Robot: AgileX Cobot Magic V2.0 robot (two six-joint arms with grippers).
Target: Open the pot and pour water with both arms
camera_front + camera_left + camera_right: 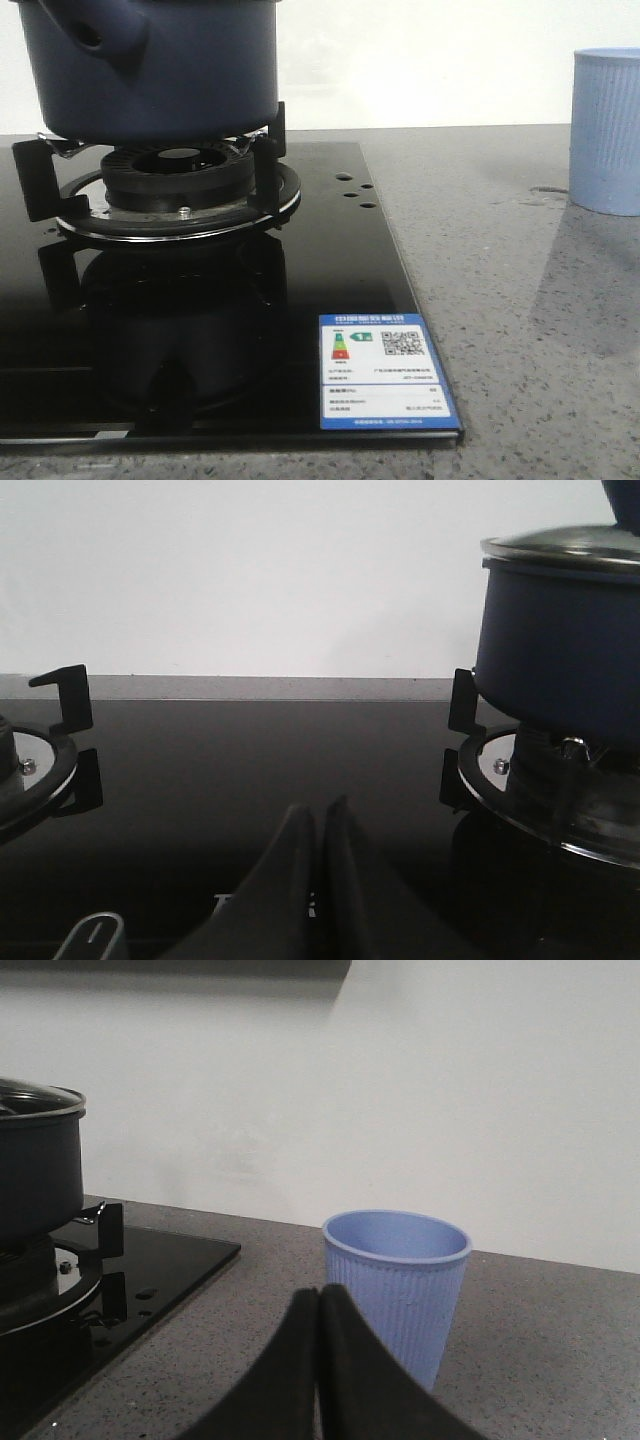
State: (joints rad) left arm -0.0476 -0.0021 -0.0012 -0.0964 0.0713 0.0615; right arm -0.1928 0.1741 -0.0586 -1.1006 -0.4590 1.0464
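From where I sit, nothing of the task looks done yet: the navy-blue pot (pixel 150 70) sits on the burner grate (pixel 170 195) of the black glass hob (pixel 350 270), and my left wrist view shows its glass lid (pixel 560 550) seated on the rim, so both the opening and the pouring are still ahead. The ribbed light blue cup (pixel 396 1285) stands upright on the grey countertop (pixel 520 330), well apart from the pot on the robot's right, and I judge it to be where the water should go. My left gripper (pixel 320 825) sits low over the hob between the two burners, fingers pressed together on nothing, with the pot off to one side. My right gripper (pixel 320 1310) is likewise closed and empty, low over the countertop and pointing at the cup just beyond it. Neither arm appears in the front view.
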